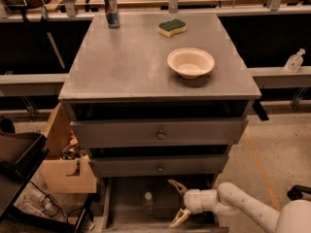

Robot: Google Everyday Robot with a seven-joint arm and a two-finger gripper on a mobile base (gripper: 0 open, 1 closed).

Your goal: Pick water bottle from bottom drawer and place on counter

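Observation:
The bottom drawer (121,212) is pulled open at the foot of the grey cabinet, dark inside. The water bottle (148,202) stands upright in it, clear with a white cap, left of centre. My gripper (178,203) is inside the drawer just right of the bottle, fingers open and spread top to bottom, pointing left toward it, apart from it. The white arm comes in from the lower right. The counter (131,62) is the flat grey cabinet top above.
On the counter stand a dark blue-silver can (112,9) at the back left, a green-yellow sponge (171,27) and a white bowl (190,62). Two knobbed drawers are above the open one. A cardboard box (65,166) sits left; a small pump bottle (294,61) right.

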